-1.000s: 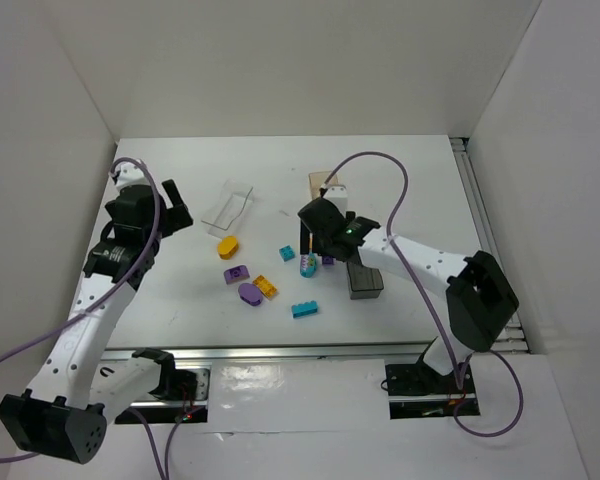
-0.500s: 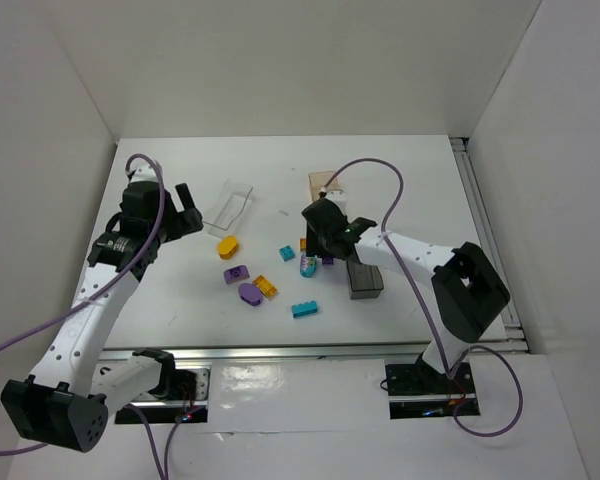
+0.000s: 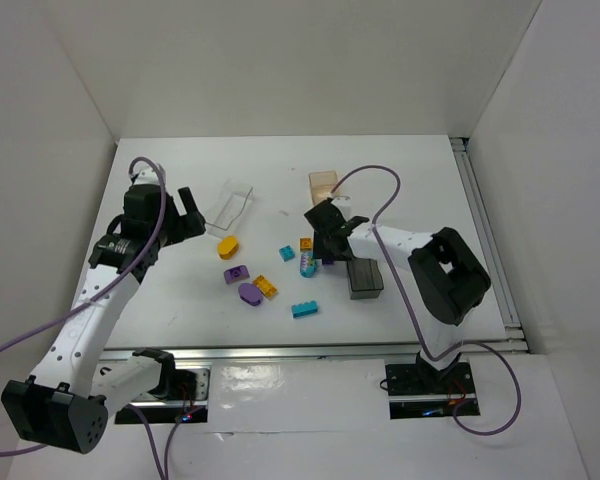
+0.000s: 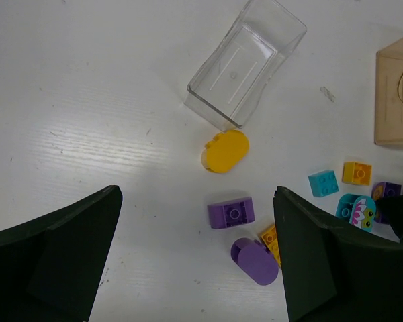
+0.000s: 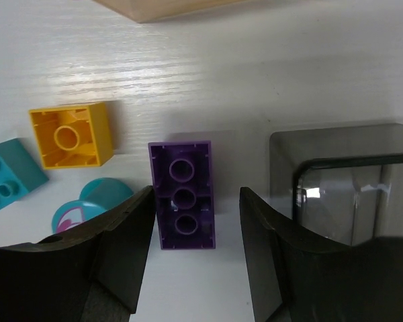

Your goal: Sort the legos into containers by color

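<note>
Nothing's sorted yet: the clear tub [image 3: 230, 207], tan tub [image 3: 323, 183] and dark grey tub [image 3: 365, 278] look empty, the legos [image 3: 227, 245] loose on the table [image 3: 170, 300]. The right gripper [image 5: 196, 198] straddles a purple brick [image 5: 181, 168] beside the dark tub, grip unclear; the left gripper [image 4: 196, 221] hangs wide open

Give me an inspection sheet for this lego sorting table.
Surface: white table, lightly scuffed.
Job's things: clear tub, tan tub, dark grey tub; yellow, purple and cyan bricks loose on the table, none in the clear tub.
Clutter: tiny pale speck near the clear tub, unidentifiable.
Tools: left tool open above the table; right tool open, straddling a purple brick beside the dark grey tub.
Cables: purple cables loop off both arms.
Surroundings: white walls; rail along the table's right edge.
</note>
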